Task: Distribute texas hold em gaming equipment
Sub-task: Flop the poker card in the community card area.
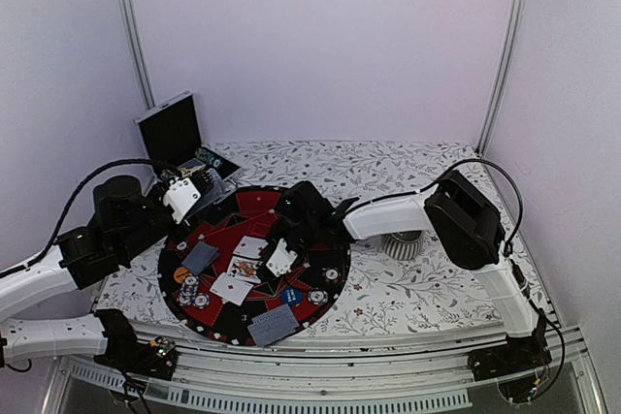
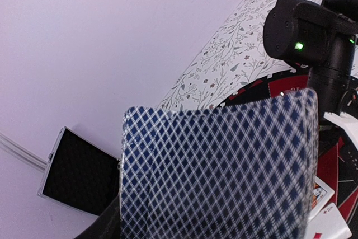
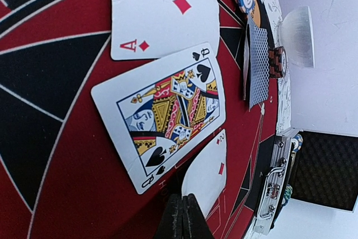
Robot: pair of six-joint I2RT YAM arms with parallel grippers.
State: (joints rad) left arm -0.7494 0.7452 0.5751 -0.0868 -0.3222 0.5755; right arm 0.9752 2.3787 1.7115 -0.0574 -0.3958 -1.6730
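A round red-and-black poker mat lies between the arms. My left gripper is at the mat's far left edge, shut on a deck of blue-diamond-backed cards that fills the left wrist view and hides the fingers. My right gripper is over the mat's middle, shut on the edge of a two of diamonds. Its closed fingertips show at the bottom of the right wrist view. A queen of spades and an ace of diamonds lie face up beside it. A face-down card, a blue disc, an orange disc and chips lie on the mat.
A black hinged case stands open at the back left, behind the left gripper. A ribbed silver cup sits right of the mat under the right arm. A chip stack and a face-down card lie near the mat's rim.
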